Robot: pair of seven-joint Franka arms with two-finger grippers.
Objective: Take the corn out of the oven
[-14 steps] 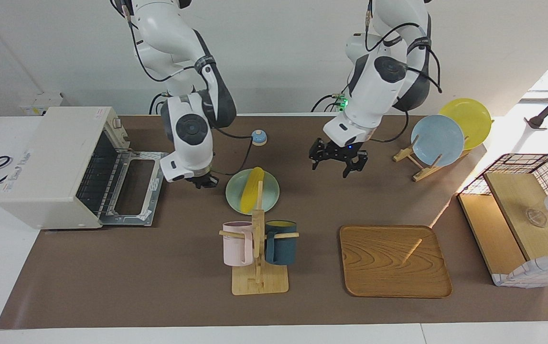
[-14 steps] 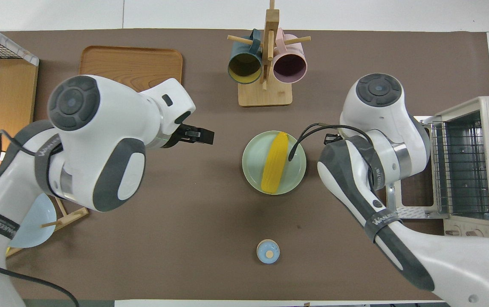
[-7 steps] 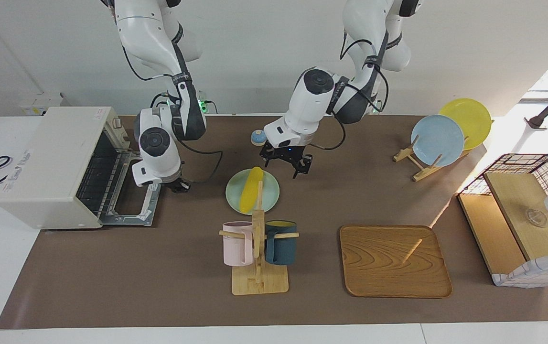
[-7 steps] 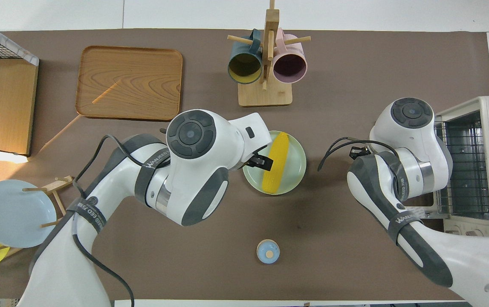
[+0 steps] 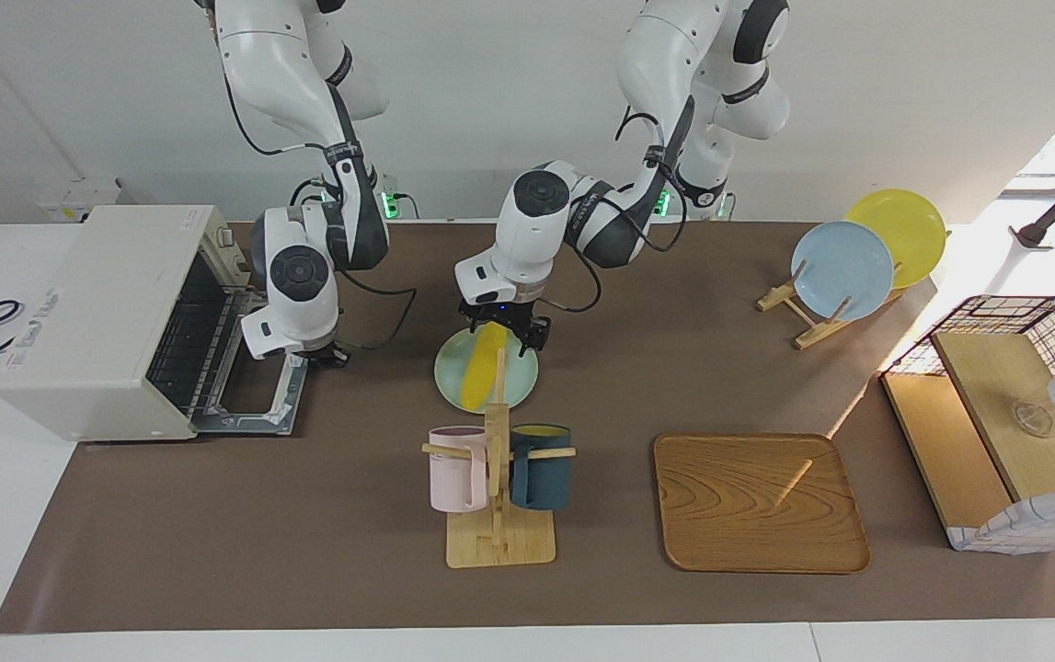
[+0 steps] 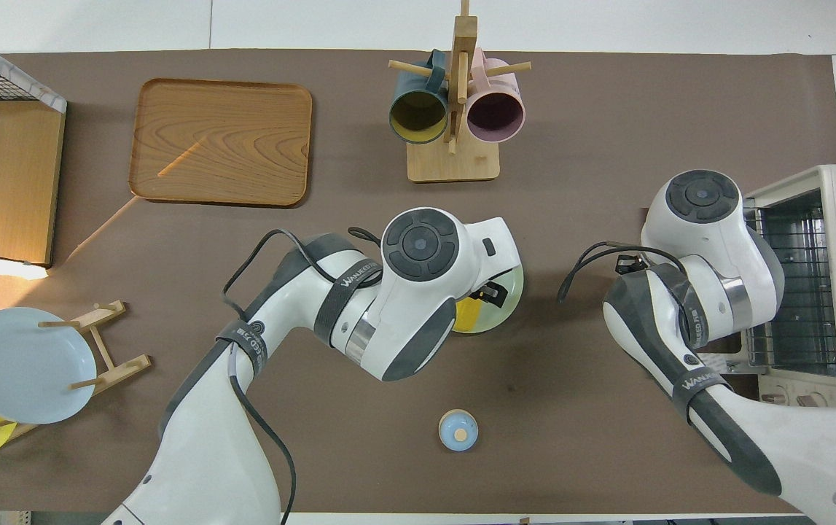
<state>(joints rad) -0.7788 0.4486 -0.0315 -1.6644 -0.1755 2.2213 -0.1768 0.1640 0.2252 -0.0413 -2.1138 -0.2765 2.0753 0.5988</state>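
- Two arms in play – left gripper (image 5: 501,331) is low over the corn (image 5: 483,366), fingers spread wide, one fingertip (image 5: 523,342) showing dark at the cob's end nearer the robots. No squeeze visible yet; whether the tips touch the cob can't be told.
- Corn isn't in the oven (image 5: 113,317) – it lies on the pale green plate (image 5: 520,377), lengthwise, mostly under the left wrist in the overhead view. Only a yellow patch (image 6: 470,315) shows there.
- Right gripper (image 5: 329,354) is pressed shut, holding nothing, at the outer edge of the dropped oven door (image 5: 256,372). That arm seems to be moving in to shut the oven door.
- Step in hand, by judgement: left arm sets up a pinch on the cob.
- To do it well: get the fingers astride the cob's width, not along its length, w/ the cob centred between them before closing.
- Go low enough that the pads meet the cob's sides, not its rounded top – a smooth tapered cob could squirt out.
- Keep the tips off the plate rim, or the plate may tip or slide.
- Grip a bit inward from the end; an end grip may let the rest droop.
- Mug rack (image 5: 498,478) stands just past the plate from the fingers – lift straight up.
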